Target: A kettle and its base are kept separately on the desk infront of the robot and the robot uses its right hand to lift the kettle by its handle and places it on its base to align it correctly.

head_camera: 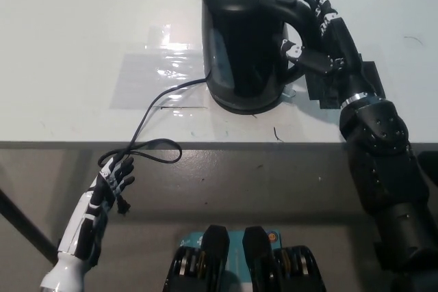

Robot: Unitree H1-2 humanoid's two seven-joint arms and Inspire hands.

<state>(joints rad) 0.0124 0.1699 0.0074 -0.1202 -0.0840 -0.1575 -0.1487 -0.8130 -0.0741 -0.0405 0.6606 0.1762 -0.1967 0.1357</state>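
Kettle (pixel 243 39) stood upright on its base (pixel 248 106) near the desk's (pixel 68 46) front edge, cord (pixel 154 117) trailing off the edge towards the left hand (pixel 115 179). The right hand (pixel 321 35) was open beside the handle (pixel 291 11), fingers spread and holding nothing. The left hand hung below the desk edge with fingers loosely curled, gripping nothing. Judged risks: open fingers close to the handle could catch it on withdrawal and tip or unseat the kettle; the cord loop near the left hand could snag and drag the base out of alignment.
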